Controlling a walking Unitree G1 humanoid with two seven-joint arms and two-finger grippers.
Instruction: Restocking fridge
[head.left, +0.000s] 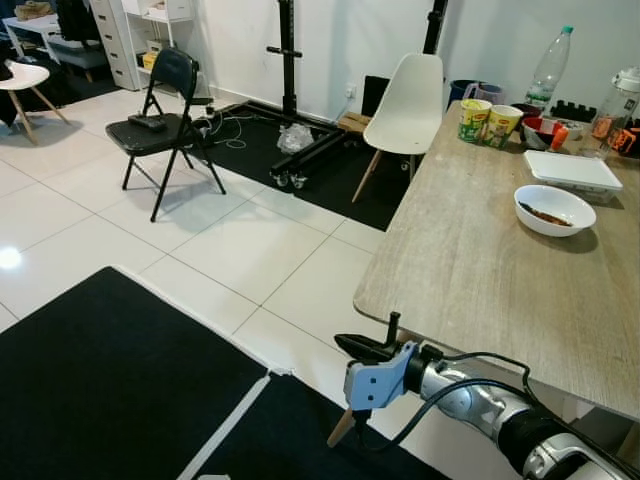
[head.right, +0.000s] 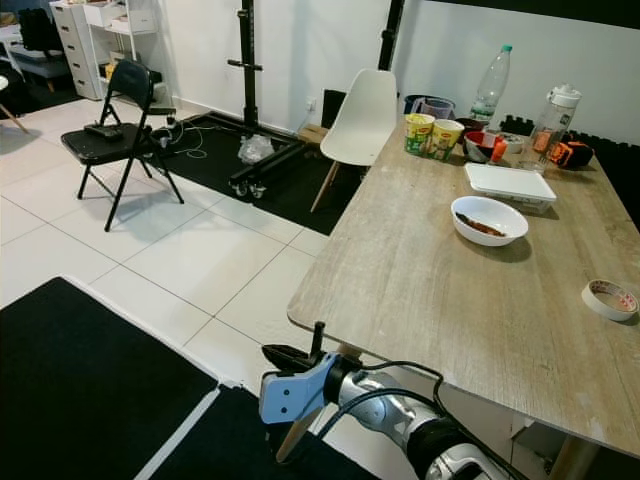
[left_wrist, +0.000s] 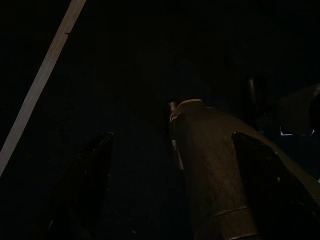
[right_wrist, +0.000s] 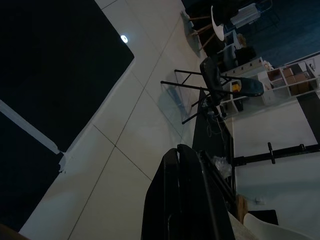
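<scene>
Groceries are sitting at the far end of a pale wooden counter (head.right: 430, 300): two printed cups (head.right: 432, 135) standing upright just beside each other, and behind them a clear plastic bottle (head.right: 490, 85) with a green cap, upright, its long axis vertical. Nearer along the counter, a flat white lidded tray (head.right: 510, 183) is lying beside a white bowl (head.right: 489, 219) holding dark scraps, and a tape roll (head.right: 610, 299) is resting flat near the right edge. The right gripper (head.right: 290, 357) is hanging below the counter's near corner, pointing left over the tiled floor (head.right: 180, 260), its jaws pressed together. The left gripper (left_wrist: 172, 185) is sitting in deep shade over a black mat (head.left: 110, 390), its jaws spread apart. Items at the counter's far right corner are too small to identify.
</scene>
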